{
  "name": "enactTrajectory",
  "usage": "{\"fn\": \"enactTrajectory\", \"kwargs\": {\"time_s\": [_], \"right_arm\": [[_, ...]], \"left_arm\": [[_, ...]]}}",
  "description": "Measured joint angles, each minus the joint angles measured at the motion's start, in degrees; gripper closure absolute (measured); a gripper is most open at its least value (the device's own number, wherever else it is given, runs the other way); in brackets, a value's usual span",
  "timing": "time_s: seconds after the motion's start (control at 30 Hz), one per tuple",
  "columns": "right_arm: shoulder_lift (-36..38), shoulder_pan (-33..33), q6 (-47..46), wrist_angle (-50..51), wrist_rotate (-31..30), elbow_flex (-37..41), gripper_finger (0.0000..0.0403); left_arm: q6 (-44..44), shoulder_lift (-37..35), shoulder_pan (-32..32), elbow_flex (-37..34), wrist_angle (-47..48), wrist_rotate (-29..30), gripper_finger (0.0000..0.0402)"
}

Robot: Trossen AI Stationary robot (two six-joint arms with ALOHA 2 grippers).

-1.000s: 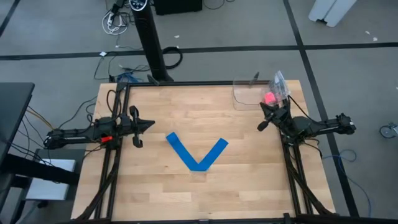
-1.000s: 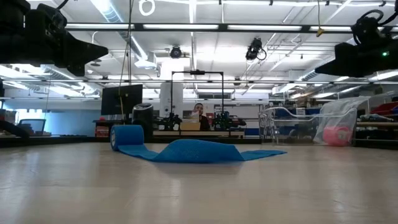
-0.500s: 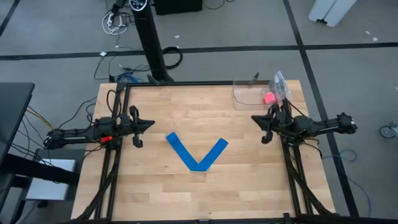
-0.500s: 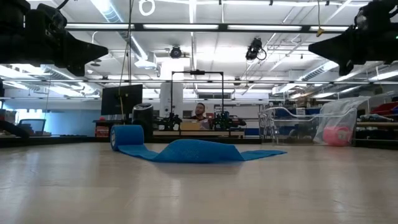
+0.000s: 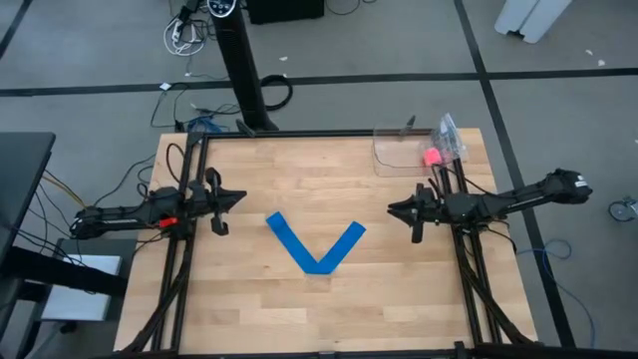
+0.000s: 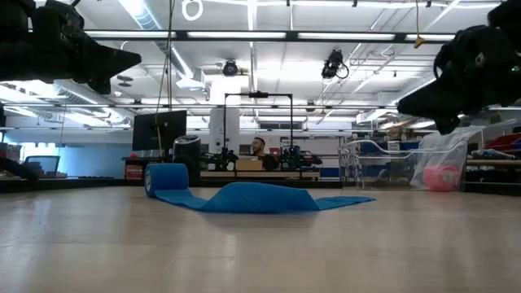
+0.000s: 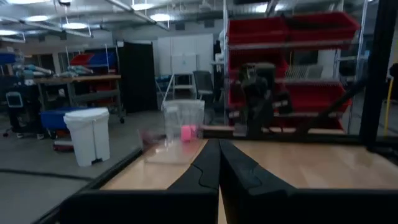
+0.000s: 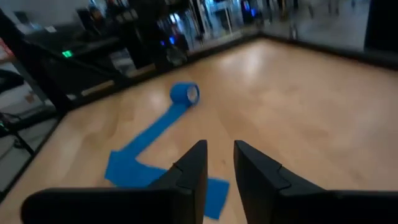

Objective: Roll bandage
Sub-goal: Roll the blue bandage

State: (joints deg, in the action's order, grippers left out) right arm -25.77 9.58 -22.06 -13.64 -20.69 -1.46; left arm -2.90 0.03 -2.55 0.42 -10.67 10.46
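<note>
Overhead, table-level, two wrist views

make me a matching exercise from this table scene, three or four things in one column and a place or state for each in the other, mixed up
Things:
1. bright blue cloth bandage
2. small pink ball
3. left gripper
4. right gripper

States:
A. fingers slightly apart, right of the strip
B. inside the clear plastic container
C. V-shaped strip, coiled at one end
D. fingers pressed together, at the table's left side

Pairs: 1-C, 2-B, 3-D, 4-A

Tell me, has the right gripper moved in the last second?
Yes. The right gripper has swung away from the pink ball, toward the bandage at the table's middle.
</note>
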Motion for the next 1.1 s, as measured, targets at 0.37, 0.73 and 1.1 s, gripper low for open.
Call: {"fn": "enactTrajectory", "kwargs": {"time_s": [0.37,0.73,1.1], "right_arm": [[-23.06,0.07,-8.17,-10.11,0.01,-1.04,0.0311],[-47.34,0.20,-5.05,-2.38,-0.05,-18.89,0.0312],[-60.80,-0.20,-7.19,8.62,-1.64,-29.19,0.0312]], "left_arm": [[1.93,0.02,0.00,-0.01,-6.74,-0.02,0.0396],[5.04,0.35,-0.01,0.00,-2.88,0.13,0.0388],[6.58,0.33,0.00,-0.01,0.88,0.11,0.0369]]}}
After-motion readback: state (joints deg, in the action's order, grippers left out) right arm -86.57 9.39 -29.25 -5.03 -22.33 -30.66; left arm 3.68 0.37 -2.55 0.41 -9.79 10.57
